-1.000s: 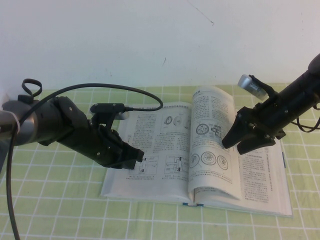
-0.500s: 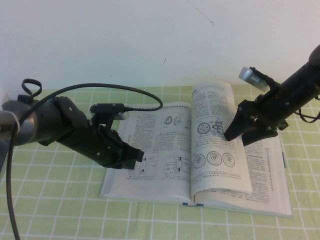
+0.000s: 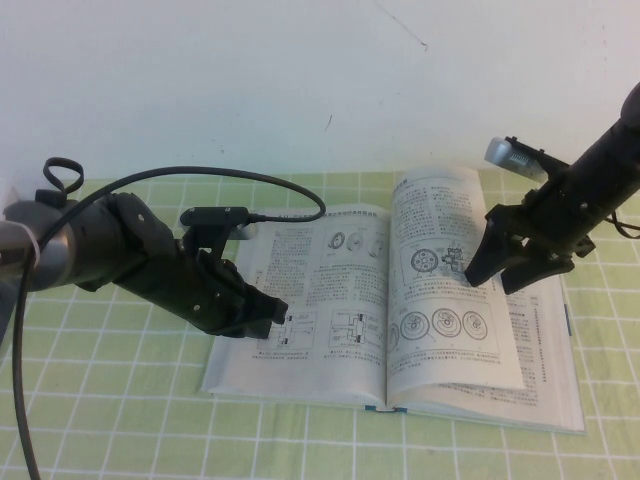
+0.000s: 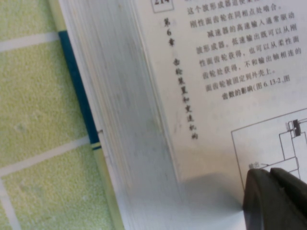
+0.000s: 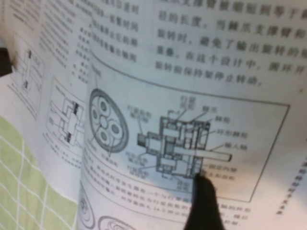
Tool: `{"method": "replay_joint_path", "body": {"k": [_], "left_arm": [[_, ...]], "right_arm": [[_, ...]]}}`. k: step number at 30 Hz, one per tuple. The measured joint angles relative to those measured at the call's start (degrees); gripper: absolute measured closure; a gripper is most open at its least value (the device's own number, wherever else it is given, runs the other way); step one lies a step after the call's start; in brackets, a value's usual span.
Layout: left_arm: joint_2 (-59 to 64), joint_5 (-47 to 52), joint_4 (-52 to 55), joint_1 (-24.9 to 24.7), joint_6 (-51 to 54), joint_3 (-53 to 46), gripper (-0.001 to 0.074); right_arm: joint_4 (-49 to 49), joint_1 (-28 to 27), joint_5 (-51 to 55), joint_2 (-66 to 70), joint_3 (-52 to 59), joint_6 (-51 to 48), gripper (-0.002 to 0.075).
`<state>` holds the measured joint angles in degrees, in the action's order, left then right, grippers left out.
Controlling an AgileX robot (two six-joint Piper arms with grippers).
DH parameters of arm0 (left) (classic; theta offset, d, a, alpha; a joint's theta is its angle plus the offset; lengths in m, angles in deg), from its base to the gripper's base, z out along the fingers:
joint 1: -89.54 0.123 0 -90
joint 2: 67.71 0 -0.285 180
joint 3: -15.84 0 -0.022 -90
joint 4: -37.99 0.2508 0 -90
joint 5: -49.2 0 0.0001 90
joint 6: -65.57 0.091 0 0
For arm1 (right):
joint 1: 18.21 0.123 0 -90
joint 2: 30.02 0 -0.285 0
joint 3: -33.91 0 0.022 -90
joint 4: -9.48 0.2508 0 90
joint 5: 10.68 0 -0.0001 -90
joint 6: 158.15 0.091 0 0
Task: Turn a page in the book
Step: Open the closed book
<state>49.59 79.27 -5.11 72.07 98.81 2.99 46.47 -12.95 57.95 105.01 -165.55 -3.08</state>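
We see the cloth [image 3: 120, 420], green with a white grid, covering the table under everything. On it lies the book [image 3: 330, 300], open and flat; its spine runs from the near edge toward the wall, and its long axis across both leaves runs left to right. A thin teal cover edge shows at the book's left border in the left wrist view.

The page [image 3: 450, 290] belongs to the book's right half. It arches up off the leaves beneath it, rooted at the spine, with its free edge pointing to the book's right side; its face with text and round diagrams is turned up toward us.

The left gripper [image 3: 262, 318] rests on the book's left leaf, near that leaf's lower diagrams. In the left wrist view its dark fingers [image 4: 276, 199] lie together with no visible gap, pressed on the paper.

The right gripper [image 3: 500, 268] hangs over the book's right half, its jaws spread wide, one fingertip [image 5: 204, 201] reaching the page at the boxed diagram. It holds nothing.
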Motion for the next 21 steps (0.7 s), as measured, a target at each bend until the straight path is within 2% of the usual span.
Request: {"method": "replay_joint_path", "body": {"k": [10,21], "left_arm": [[0.00,0.00,0.00,0.00,0.00,0.00,0.0738],[0.00,0.00,0.00,0.00,0.28,0.00,0.0738]], "right_arm": [[-1.46,0.00,0.31,-1.35,-2.26,1.14,0.0265],[1.13,0.00,0.31,-1.73,-2.71,4.14,0.0265]]}}
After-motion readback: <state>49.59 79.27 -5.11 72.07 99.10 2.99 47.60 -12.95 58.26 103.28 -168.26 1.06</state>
